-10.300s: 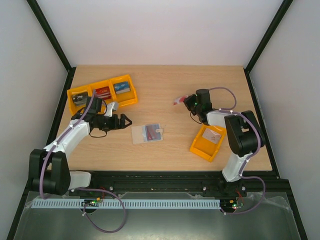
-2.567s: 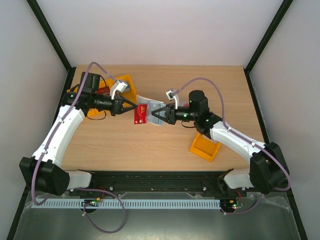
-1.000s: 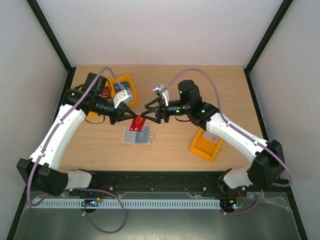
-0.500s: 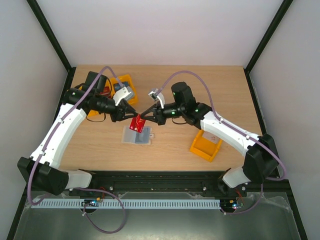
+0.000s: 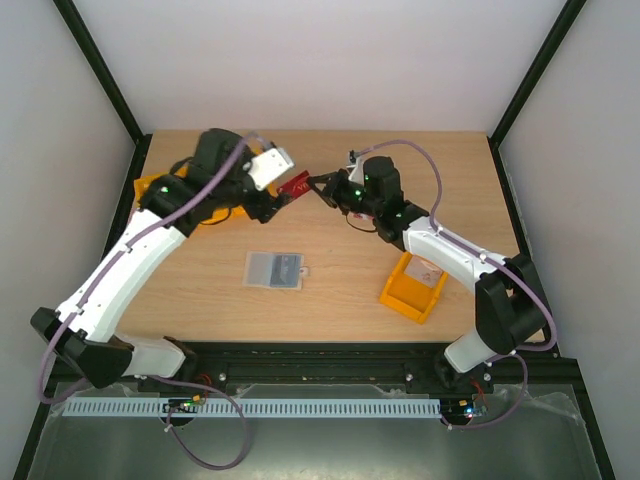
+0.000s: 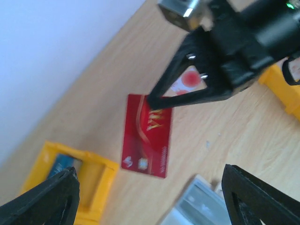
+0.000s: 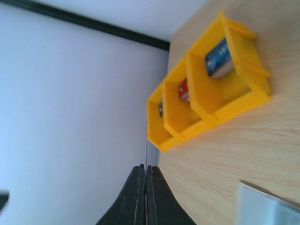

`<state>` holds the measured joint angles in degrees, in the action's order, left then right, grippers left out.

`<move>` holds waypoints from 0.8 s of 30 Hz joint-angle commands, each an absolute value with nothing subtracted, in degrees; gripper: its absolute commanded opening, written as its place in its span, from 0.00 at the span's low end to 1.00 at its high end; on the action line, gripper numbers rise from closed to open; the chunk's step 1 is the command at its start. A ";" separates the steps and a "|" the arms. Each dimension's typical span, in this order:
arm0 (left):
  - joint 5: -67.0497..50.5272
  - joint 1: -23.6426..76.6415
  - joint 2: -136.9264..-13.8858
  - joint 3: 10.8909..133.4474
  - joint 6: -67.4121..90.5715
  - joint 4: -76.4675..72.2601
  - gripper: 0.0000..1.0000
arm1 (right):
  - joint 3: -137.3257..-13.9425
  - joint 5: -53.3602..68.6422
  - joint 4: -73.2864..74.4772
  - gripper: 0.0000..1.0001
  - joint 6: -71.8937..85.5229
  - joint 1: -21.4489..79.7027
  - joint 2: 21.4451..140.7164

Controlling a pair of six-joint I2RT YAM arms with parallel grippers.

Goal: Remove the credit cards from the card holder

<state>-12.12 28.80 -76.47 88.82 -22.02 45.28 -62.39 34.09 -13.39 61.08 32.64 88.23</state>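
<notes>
Bright, even light with soft shadows
We see the left wrist view blurred, its fingers (image 6: 44,199) dark and unfocused; the bench (image 5: 340,300) is evenly lit.

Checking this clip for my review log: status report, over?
Left gripper jaws open, empty. Right gripper jaws shut on dark red card, above table. Card holder flat on table, untouched. Nothing in the way.
</notes>
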 commanded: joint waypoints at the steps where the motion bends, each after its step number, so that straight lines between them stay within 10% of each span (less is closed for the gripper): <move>1: 10.56 39.57 -80.13 88.46 -30.83 42.03 0.82 | -61.83 25.83 -24.75 0.02 77.56 33.22 87.93; 9: 34.07 48.08 -84.20 78.53 -47.62 29.15 0.74 | -59.36 25.57 -26.74 0.02 81.71 33.66 86.60; 19: 34.62 47.94 -85.90 76.73 -52.57 23.69 0.72 | -58.50 27.95 -30.27 0.02 84.35 34.42 87.68; 24: 35.44 46.85 -87.00 76.17 -54.44 19.54 0.55 | -59.02 28.94 -30.66 0.02 84.38 34.71 88.27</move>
